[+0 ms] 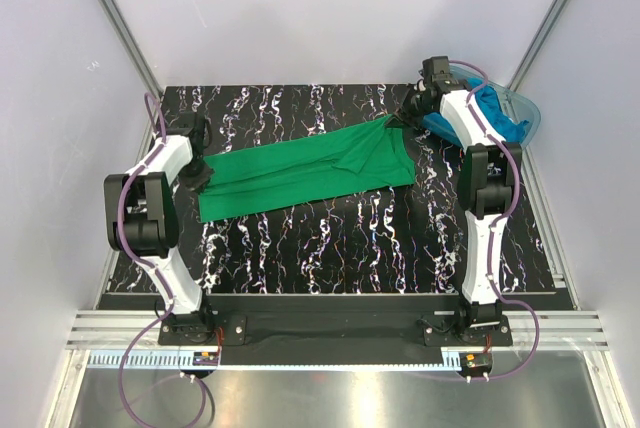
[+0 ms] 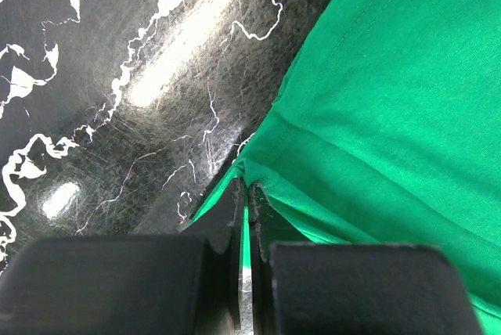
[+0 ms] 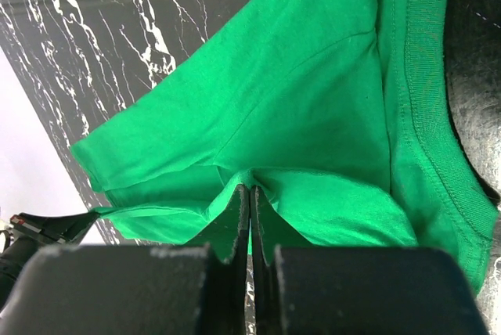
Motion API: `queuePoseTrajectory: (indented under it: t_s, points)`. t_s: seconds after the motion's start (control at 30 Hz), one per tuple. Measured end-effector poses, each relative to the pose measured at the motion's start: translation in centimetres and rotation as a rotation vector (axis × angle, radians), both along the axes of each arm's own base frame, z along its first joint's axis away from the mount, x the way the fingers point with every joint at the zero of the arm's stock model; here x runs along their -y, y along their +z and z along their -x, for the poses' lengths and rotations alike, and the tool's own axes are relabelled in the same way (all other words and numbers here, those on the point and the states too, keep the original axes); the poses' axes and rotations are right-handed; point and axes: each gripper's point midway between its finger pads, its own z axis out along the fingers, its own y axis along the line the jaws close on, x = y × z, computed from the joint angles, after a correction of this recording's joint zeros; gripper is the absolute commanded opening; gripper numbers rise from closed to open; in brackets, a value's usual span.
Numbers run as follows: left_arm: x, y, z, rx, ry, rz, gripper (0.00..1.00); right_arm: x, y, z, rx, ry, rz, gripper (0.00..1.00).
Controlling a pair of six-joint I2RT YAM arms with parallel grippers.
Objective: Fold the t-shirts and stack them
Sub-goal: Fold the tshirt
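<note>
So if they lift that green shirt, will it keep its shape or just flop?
Probably flop: the green shirt bunches into folds where the left gripper pinches it, so it would likely sag between holds. It looks thin, so probably light for its spread. The matte cloth seems unlikely to slip from the right gripper, shut on it too.

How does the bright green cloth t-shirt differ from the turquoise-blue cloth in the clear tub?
The bright green cloth t-shirt lies stretched long on the black marbled table; the turquoise-blue cloth sits bunched in the clear plastic tub. The left hand and right hand each pinch the green t-shirt; neither holds the blue cloth. Both are plain, unprinted.
</note>
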Motion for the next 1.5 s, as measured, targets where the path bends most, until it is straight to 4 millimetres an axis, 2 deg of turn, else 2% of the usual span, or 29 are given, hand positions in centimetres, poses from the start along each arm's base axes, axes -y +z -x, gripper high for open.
queuePoseTrajectory:
  t_s: [0.3, 0.73, 0.87, 1.03, 1.23, 1.4, 1.5]
  points:
    - [-0.2, -0.4, -0.3, -0.01, 0.005, 0.002, 0.03, -0.2, 0.8, -1.1, 0.03, -0.01, -0.012, 0.0]
    - [-0.3, -0.7, -0.9, -0.012, 0.002, 0.007, 0.09, -0.3, -1.8, -1.8, -0.007, -0.014, -0.009, 0.0]
    - [-0.3, -0.6, -1.3, -0.008, -0.001, 0.009, 0.18, -0.3, -1.8, -2.1, -0.002, -0.014, -0.01, 0.0]
    - [-0.4, -0.5, -1.6, -0.003, -0.006, 0.006, 0.38, -0.4, -1.5, -2.7, 0.015, -0.013, -0.015, 0.0]
    - [-0.6, -0.3, -1.7, -0.001, -0.007, 0.003, 0.55, -0.5, -2.6, -3.1, 0.001, -0.019, -0.02, 0.0]
    - [-0.7, 0.0, -1.6, -0.003, -0.012, -0.002, 0.57, -0.7, -3.8, -3.3, -0.015, -0.023, -0.028, 0.0]
    - [-0.7, 0.9, -1.5, 0.014, -0.018, -0.003, 0.57, -0.9, -4.2, -3.6, -0.018, -0.024, -0.041, 0.06]
